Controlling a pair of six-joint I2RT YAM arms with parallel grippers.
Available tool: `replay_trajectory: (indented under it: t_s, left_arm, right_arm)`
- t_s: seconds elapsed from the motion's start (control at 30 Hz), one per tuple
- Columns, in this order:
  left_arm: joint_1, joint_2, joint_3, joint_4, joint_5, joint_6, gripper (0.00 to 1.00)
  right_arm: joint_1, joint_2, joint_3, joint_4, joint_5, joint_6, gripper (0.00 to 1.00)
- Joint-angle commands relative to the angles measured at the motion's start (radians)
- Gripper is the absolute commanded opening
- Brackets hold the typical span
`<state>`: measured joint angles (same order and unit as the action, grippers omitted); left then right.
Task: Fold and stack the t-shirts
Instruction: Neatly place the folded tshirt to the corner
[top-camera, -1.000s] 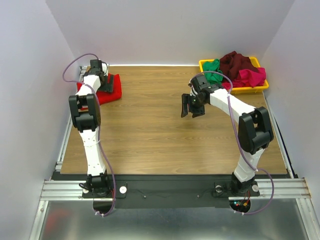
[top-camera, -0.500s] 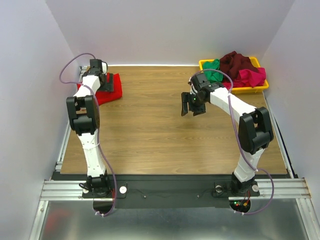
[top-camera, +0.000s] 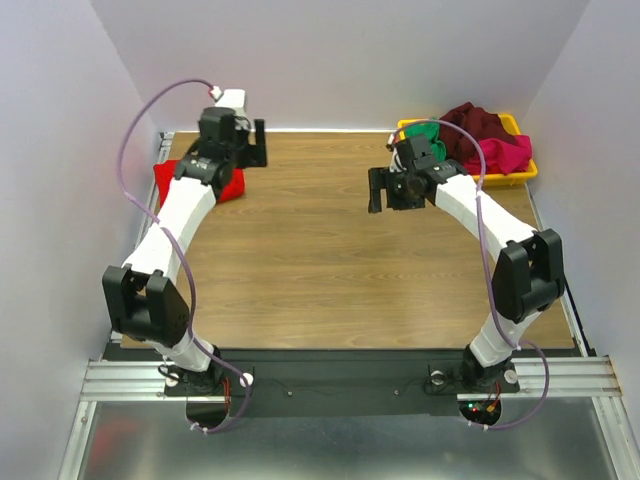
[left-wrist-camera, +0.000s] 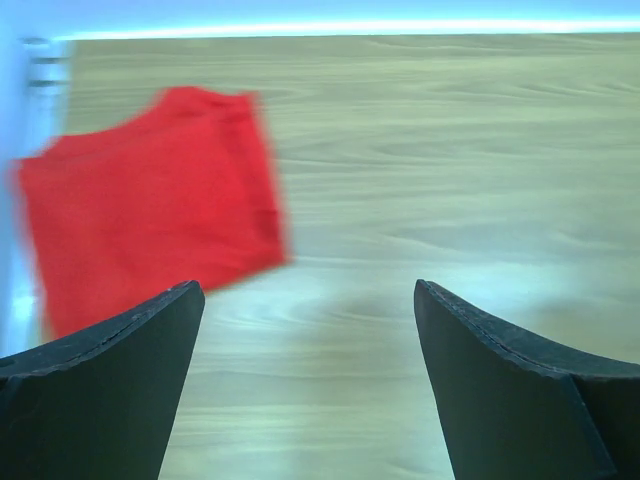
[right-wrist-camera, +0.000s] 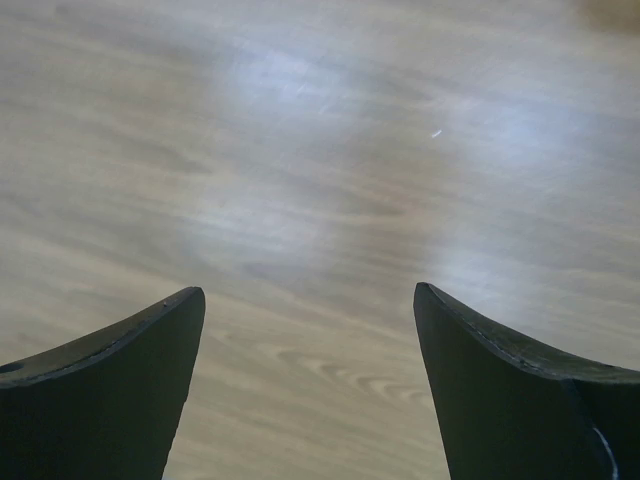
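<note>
A folded bright red t-shirt (top-camera: 228, 187) lies at the table's far left, partly hidden by my left arm; it also shows in the left wrist view (left-wrist-camera: 150, 220). My left gripper (top-camera: 250, 145) is open and empty, raised to the right of the red shirt. A green t-shirt (top-camera: 436, 146), a dark maroon t-shirt (top-camera: 478, 121) and a magenta-pink t-shirt (top-camera: 505, 155) lie crumpled in the yellow tray (top-camera: 512, 178) at the far right. My right gripper (top-camera: 385, 190) is open and empty over bare wood, left of the tray. The right wrist view shows only wood between its fingers (right-wrist-camera: 110, 390).
The wooden table (top-camera: 330, 270) is bounded by white walls at the back and sides. A metal rail runs along the left edge (top-camera: 140, 250). The black base strip (top-camera: 330, 375) is at the near edge.
My left arm has swung up and to the right, off the red shirt, toward the back wall. My right gripper has moved slightly up and toward the tray.
</note>
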<state>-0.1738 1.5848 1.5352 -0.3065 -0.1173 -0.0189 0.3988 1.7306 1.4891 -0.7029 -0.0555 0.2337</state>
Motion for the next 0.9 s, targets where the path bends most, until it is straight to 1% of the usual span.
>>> replay_trajectory:
  t_s: [0.0,0.07,0.2,0.27,0.43,0.47,0.5,0.87]
  left_arm:
    - [-0.09,-0.071,-0.096,0.02,0.028,-0.145,0.99]
    - [-0.107,-0.121,-0.119,0.029,0.048,-0.225,0.99]
    - [-0.127,-0.225,-0.182,0.087,0.143,-0.315,0.99]
    - [-0.131,-0.252,-0.196,0.096,0.145,-0.358,0.99]
    - [-0.133,-0.312,-0.21,0.086,0.125,-0.368,0.99]
    - [-0.133,-0.318,-0.221,0.086,0.092,-0.363,0.99]
    - [-0.133,-0.321,-0.222,0.081,0.087,-0.359,0.99]
    - [-0.133,-0.345,-0.225,0.061,0.096,-0.351,0.99]
  right_arm:
    - [-0.046,-0.016,0.032,0.103,0.1,-0.054,0.91]
    - [-0.074,0.01,0.069,0.103,0.121,-0.071,0.91]
    - [-0.106,0.049,0.172,0.103,0.126,-0.082,0.91]
    - [-0.107,0.046,0.189,0.103,0.134,-0.079,0.91]
    - [-0.109,0.023,0.186,0.103,0.112,-0.063,0.91]
    - [-0.109,0.018,0.18,0.103,0.109,-0.056,0.91]
    - [-0.107,0.012,0.174,0.103,0.111,-0.053,0.91]
    - [-0.107,-0.054,0.122,0.103,0.12,-0.037,0.91]
